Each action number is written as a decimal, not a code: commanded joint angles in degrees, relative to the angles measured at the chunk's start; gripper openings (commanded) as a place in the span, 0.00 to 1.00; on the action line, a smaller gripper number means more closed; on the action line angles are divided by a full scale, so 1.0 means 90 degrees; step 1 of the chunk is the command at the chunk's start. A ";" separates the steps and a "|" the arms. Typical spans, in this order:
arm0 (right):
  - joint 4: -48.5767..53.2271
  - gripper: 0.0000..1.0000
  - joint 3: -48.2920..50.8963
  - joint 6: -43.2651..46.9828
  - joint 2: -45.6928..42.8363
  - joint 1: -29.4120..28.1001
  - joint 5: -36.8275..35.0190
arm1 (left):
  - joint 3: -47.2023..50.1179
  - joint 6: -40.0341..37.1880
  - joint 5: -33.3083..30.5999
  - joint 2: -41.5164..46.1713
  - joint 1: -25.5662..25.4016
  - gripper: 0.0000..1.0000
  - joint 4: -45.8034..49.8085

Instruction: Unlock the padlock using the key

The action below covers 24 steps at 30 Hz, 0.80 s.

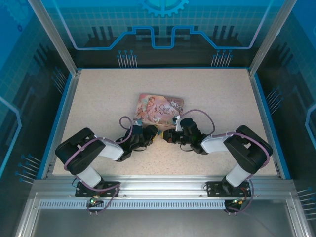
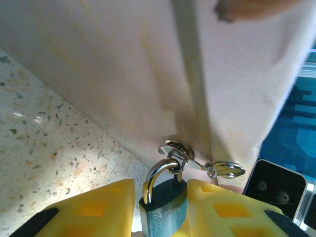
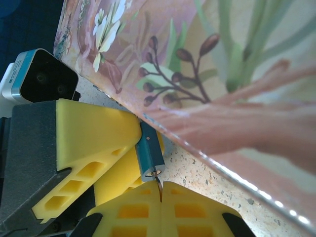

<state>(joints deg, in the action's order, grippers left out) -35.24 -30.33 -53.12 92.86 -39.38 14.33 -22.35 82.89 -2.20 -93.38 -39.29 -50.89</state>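
The small blue padlock (image 2: 164, 210), silver-shackled, is hung on the hasp (image 2: 177, 148) of the pink illustrated tin box (image 2: 113, 74) and clamped by the left gripper (image 2: 160, 190). From the right wrist its keyhole end is seen, touched by the thin dark metal key (image 3: 159, 186) pinched in the tightly closed right gripper (image 3: 162, 184).

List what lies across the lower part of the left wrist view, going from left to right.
Speckled tabletop → one yellow pincer finger → padlock → other yellow pincer finger → black camera box.
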 commanded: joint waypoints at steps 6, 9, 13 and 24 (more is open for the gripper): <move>-0.0183 0.00 -0.0048 -0.0292 -0.0015 -0.0127 -0.0001 | -0.0051 0.0118 0.0068 -0.0093 -0.0078 0.24 -0.0517; -0.0166 0.00 -0.0058 -0.0328 -0.0044 -0.0137 -0.0035 | -0.0049 0.0112 0.0069 -0.0092 -0.0117 0.22 -0.0571; -0.0194 0.00 -0.0068 -0.0405 -0.0045 -0.0143 -0.0036 | -0.0023 0.0133 0.0033 -0.0084 -0.0183 0.24 -0.0619; -0.0727 0.00 0.0188 -0.1110 -0.0100 -0.0215 -0.0229 | -0.0090 0.0001 -0.0017 0.0100 -0.0206 0.05 -0.0523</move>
<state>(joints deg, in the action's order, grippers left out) -37.43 -29.76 -59.68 92.84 -39.62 12.78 -22.35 83.88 -3.86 -93.73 -39.81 -51.96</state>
